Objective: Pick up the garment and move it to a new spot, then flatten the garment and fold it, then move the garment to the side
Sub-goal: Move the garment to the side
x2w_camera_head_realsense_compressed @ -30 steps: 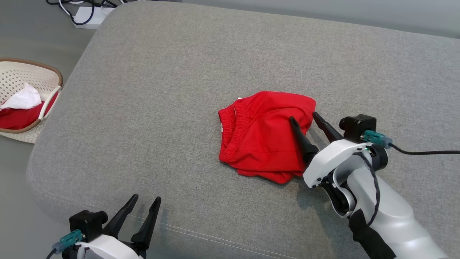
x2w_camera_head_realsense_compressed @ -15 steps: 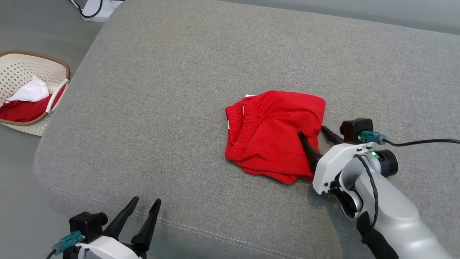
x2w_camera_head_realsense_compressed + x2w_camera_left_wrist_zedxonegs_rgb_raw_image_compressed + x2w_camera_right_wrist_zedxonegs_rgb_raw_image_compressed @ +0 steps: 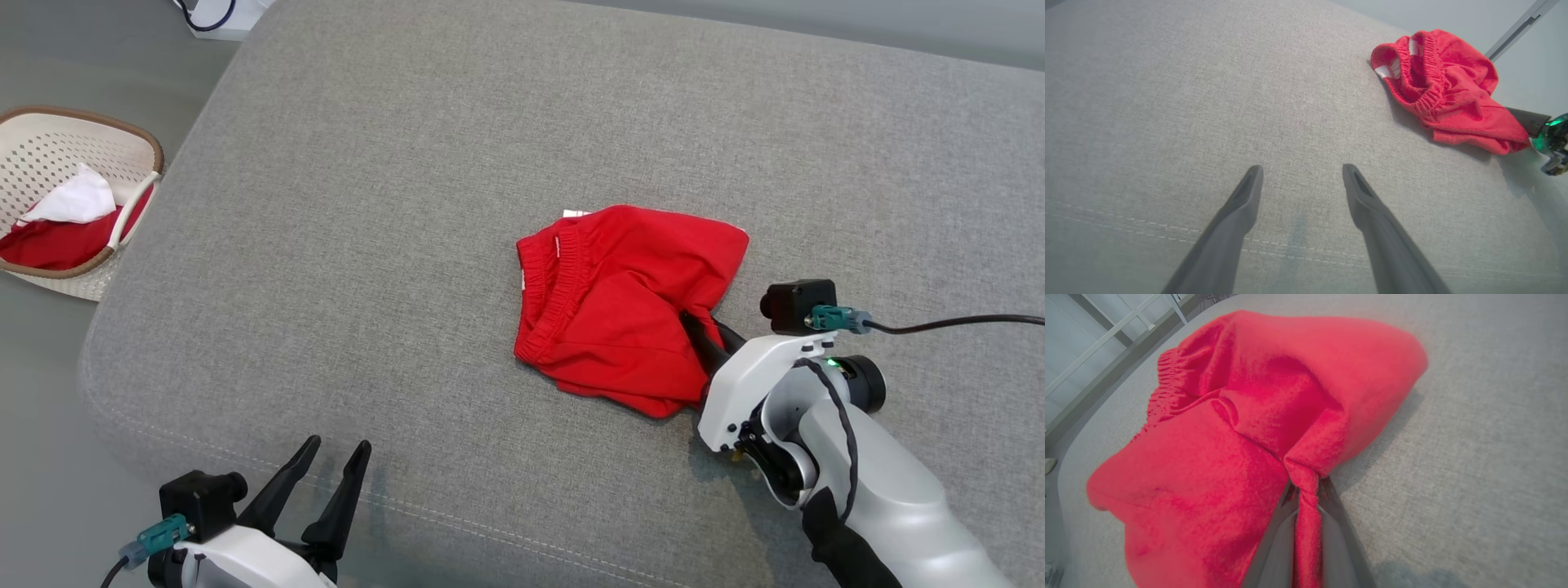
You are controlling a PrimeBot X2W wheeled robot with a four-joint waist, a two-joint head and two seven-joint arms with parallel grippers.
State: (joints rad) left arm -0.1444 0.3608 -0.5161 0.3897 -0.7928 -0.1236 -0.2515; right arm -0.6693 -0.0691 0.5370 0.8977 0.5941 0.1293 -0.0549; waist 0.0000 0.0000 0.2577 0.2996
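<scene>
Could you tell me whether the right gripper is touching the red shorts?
Touching. The right wrist view shows the right gripper shut on a bunched fold of the red shorts.

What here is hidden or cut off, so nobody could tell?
- Tips of right pincer, head view: buried in the shorts.
- Basket, head view: cut off by the left edge.
- White box with cables, head view: cut off by the top edge.

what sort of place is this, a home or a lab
Probably a home-like room set up for laundry folding: a wide grey upholstered cushion, a laundry basket with clothes on the floor beside it, and a red garment on the cushion.
</scene>
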